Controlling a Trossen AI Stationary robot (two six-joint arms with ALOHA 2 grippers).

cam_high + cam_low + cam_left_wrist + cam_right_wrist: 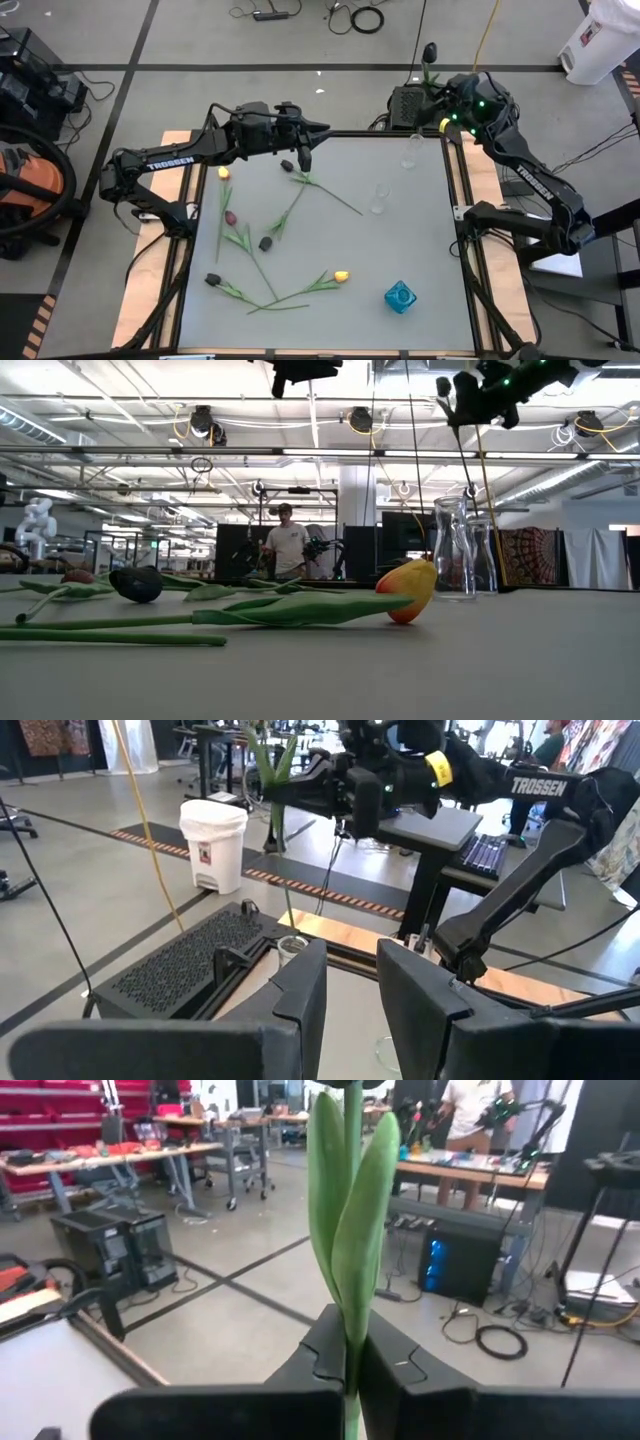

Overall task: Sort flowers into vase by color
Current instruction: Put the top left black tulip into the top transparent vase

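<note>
A dark-headed tulip hangs upright, stem pinched in the right pincer above the clear glass vase at the worktop's far edge, seemingly lined up for lowering in, while the left pincer waits spread and empty, left of that vase.

Your left arm reaches in from the table's nine o'clock side toward twelve o'clock, forearm level, its left tool nearly level over the far half of the table with the fingers parted and nothing between them. Your right arm rises from the three o'clock side and bends back to the far corner near one o'clock, where the right tool sits raised, fingers pressed together on a flower stem.
</note>
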